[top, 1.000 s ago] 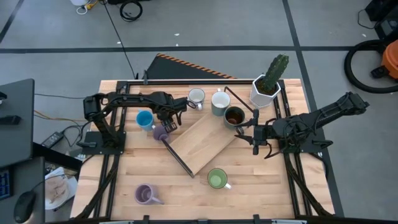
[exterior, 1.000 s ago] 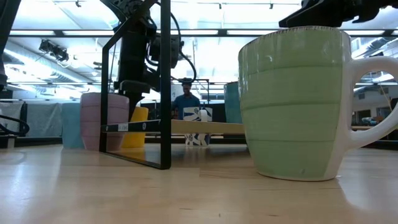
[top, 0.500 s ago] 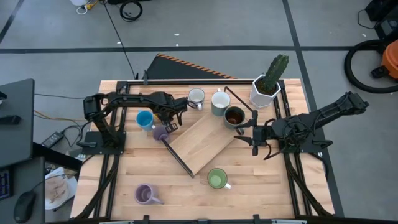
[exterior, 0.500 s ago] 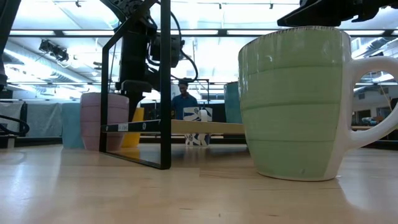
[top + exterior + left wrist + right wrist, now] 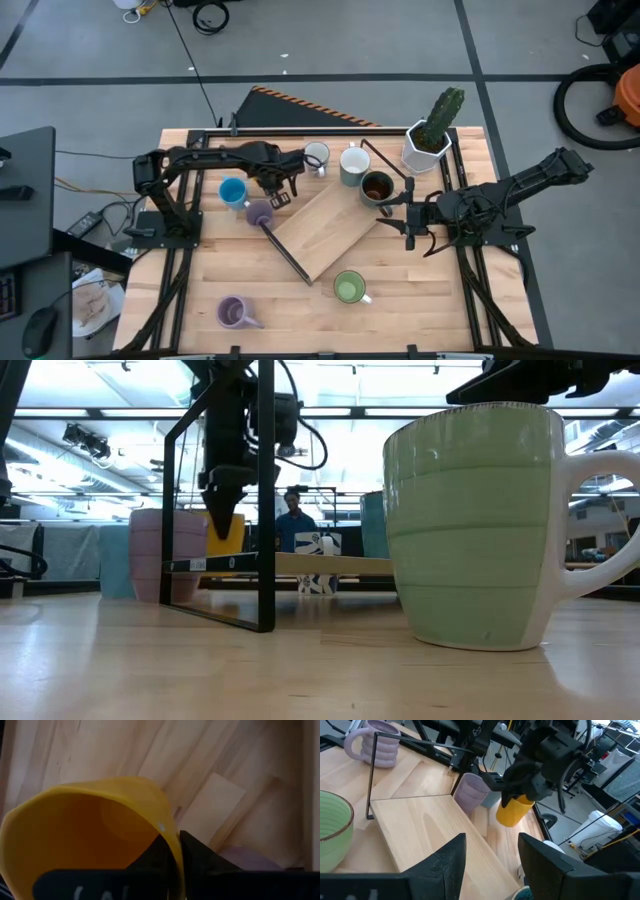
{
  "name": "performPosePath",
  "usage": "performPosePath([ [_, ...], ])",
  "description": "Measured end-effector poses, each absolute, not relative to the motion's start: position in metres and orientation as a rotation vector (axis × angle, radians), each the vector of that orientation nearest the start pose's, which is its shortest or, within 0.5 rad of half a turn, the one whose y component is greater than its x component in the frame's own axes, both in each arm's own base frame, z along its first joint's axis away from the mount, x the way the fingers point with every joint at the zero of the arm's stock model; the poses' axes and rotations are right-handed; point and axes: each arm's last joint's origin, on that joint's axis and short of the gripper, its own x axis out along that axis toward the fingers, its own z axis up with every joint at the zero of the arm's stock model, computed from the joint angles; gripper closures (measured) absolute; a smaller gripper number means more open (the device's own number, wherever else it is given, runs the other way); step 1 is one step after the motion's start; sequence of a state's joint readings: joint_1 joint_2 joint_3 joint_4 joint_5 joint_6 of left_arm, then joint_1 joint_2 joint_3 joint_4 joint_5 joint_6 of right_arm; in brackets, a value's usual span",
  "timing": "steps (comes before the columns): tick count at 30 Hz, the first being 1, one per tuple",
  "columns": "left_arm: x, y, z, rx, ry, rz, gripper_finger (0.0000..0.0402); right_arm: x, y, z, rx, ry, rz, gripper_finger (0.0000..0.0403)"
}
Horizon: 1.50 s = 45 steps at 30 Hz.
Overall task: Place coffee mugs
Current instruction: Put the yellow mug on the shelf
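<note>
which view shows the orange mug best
The right wrist view: the orange mug hangs whole in the left gripper, clear of the table. Left wrist view looks into its open mouth; low view shows a part; high view hides it.

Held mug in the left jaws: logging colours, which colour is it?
Orange-yellow mug, clearest in the right wrist view.

My wooden table (image 5: 200,300) stands on a grey floor (image 5: 330,40) crossed by dark lines. At nine o'clock from it sits a black desk (image 5: 25,200); toward two o'clock lies a coiled black hose (image 5: 585,105). Looking level across, long ceiling lights (image 5: 90,412) glow, and a person (image 5: 293,520) stands far off.
</note>
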<state>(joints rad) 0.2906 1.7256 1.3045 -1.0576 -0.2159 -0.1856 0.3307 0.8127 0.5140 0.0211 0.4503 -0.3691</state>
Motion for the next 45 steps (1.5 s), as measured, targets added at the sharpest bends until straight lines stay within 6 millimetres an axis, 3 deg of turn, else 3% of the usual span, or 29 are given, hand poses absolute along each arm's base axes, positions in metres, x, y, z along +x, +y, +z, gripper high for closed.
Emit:
performPosePath([
  [5, 0.312, 0.097, 0.241, -0.228, 1.383, 0.534, 0.0372, 0.175, 0.047, 0.255, -0.47, 0.277, -0.071, 0.0217],
  [10, 0.326, 0.092, 0.271, -0.224, 1.287, 0.507, 0.0372, 0.175, 0.046, 0.255, -0.473, 0.276, -0.083, 0.0217],
  [17, 0.349, 0.072, 0.288, -0.274, 1.284, 0.403, 0.0372, 0.176, 0.041, 0.255, -0.468, 0.279, -0.119, 0.0217],
  [24, 0.387, 0.054, 0.31, -0.276, 1.203, 0.273, 0.0372, 0.175, 0.04, 0.252, -0.433, 0.308, -0.127, 0.0217],
  [29, 0.404, 0.045, 0.312, -0.266, 1.209, 0.216, 0.0372, 0.174, 0.039, 0.252, -0.435, 0.32, -0.167, 0.0217],
  [35, 0.411, 0.031, 0.305, -0.24, 1.227, 0.15, 0.0372, 0.169, 0.04, 0.256, -0.443, 0.302, -0.19, 0.0217],
  [45, 0.41, -0.003, 0.302, 0.135, 1.269, -0.158, 0.037, 0.168, 0.041, 0.256, -0.427, 0.301, -0.171, 0.0217],
])
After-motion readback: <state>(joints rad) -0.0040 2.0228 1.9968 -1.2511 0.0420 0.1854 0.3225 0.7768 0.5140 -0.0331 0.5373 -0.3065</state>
